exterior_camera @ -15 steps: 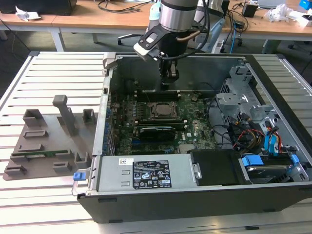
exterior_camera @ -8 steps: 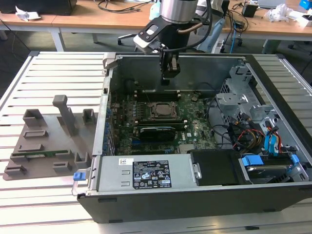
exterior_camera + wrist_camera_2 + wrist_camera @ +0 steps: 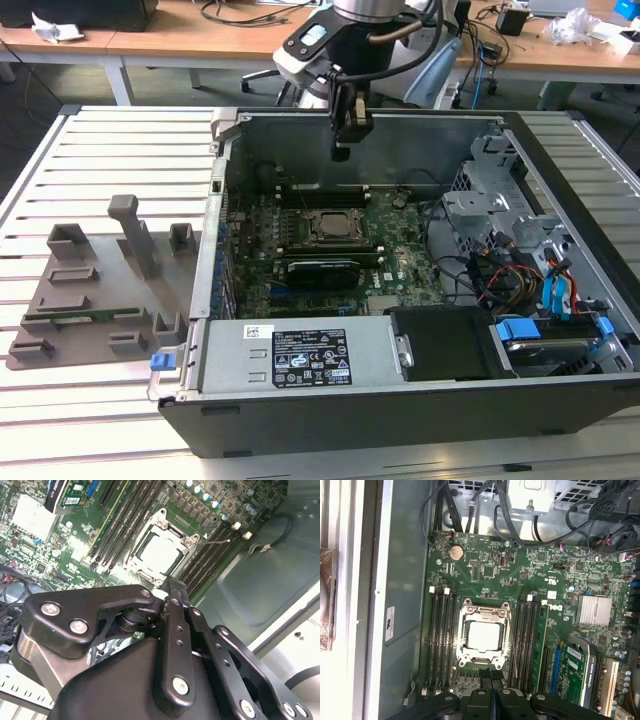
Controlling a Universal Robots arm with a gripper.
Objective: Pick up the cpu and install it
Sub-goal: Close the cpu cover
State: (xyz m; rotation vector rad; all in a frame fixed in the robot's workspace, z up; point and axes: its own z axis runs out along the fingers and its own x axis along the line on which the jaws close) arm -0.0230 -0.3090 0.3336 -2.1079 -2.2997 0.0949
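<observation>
Silver-grey metal is shining in the middle of the green motherboard (image 3: 520, 630): the cpu (image 3: 484, 634) is lying flat inside its square socket frame (image 3: 484, 632), between the two groups of long dark memory slots (image 3: 442, 635). In the second wrist view the same cpu (image 3: 159, 555) is sitting level inside the frame, with its pale rim showing all around, so I judge that it is already in its place and not only resting on top. The frame is looking open around the chip, probably so that the chip can go straight down into it.

The gripper (image 3: 343, 150) is hanging above the open computer case (image 3: 230, 290), near the case's back wall and over the socket, not touching the board. Its fingers (image 3: 492, 680) are standing very close together, nearly meeting, and I am seeing nothing between them. The gripper is pointing straight down, I think because the socket is taking the chip only from above.

The case is lying on its side on a table of pale slats (image 3: 110, 150), so the board is facing up toward the arm. Beside the case, toward the exterior view's left, a grey holder (image 3: 100, 290) with small pockets and posts is standing on the table, presumably for keeping parts ready.
</observation>
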